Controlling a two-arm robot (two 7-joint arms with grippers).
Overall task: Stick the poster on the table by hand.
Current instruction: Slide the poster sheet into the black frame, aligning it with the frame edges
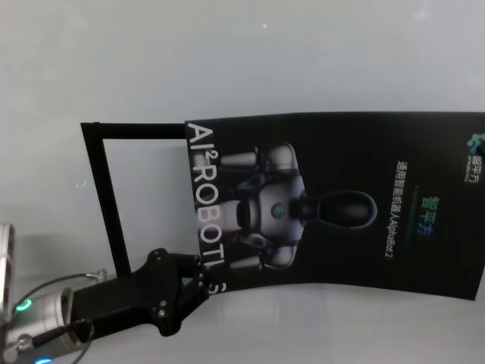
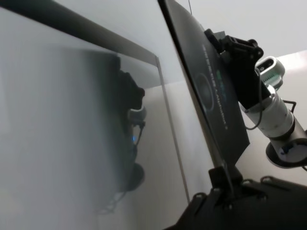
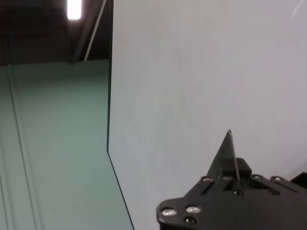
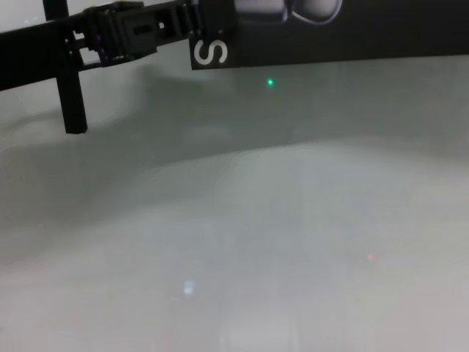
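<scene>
The poster (image 1: 341,205), a black glossy sheet with white letters and a grey-white robot picture, hangs spread out above the pale table (image 1: 227,61). My left gripper (image 1: 198,277) is shut on its near left corner by the letters. It also shows in the chest view (image 4: 183,22) at the poster's left end. My right gripper is outside the head view. In the left wrist view it (image 2: 225,44) pinches the poster's (image 2: 211,91) far edge. In the right wrist view a thin sliver of the sheet (image 3: 229,153) stands between its fingers.
A thin black frame outline (image 1: 114,197) lies on the table behind the poster's left end. It shows as a dark bar in the chest view (image 4: 69,88). The table (image 4: 256,242) stretches wide below the poster.
</scene>
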